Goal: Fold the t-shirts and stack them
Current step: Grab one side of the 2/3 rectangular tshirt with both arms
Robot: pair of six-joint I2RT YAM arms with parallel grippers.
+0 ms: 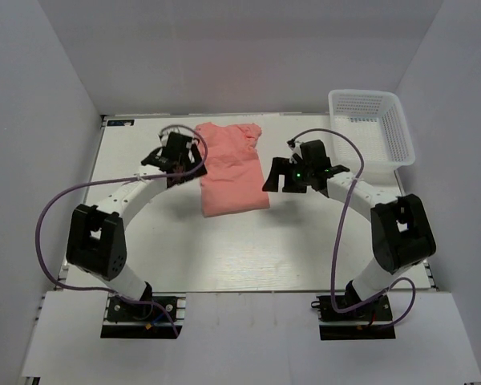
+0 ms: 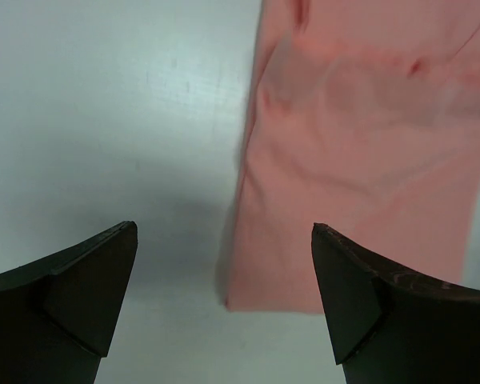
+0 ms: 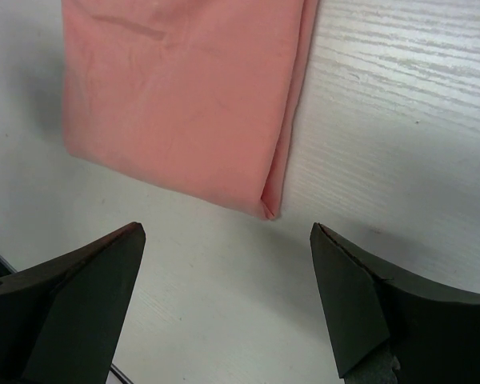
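One salmon-pink t-shirt lies flat on the white table, folded lengthwise into a narrow strip, its bunched end toward the back. My left gripper hovers by the strip's left edge, open and empty. In the left wrist view the t-shirt has its near left corner between and beyond the open gripper. My right gripper hovers by the right edge, open and empty. The right wrist view shows the t-shirt with its folded near corner just ahead of the open gripper.
A white plastic mesh basket stands at the back right corner of the table. White walls close in the back and both sides. Purple cables loop out from each arm.
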